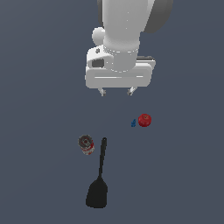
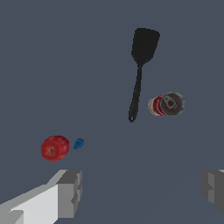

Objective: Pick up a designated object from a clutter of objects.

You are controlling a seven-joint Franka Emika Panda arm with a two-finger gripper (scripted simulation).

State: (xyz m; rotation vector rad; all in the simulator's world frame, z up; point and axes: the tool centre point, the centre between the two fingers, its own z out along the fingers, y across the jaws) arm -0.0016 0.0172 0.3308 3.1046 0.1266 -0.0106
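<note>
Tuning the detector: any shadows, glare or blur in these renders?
Exterior view: flat, even light, no cast shadows under the spatula or can; edges slightly soft. Wrist view: same flat light, faint sheen on the red round object; open gripper cropped by the frame.

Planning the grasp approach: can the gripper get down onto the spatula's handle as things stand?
Probably yes. The gripper hangs open above the floor, and the spatula lies flat in the open; the can sits beside the handle tip, apart from it.
</note>
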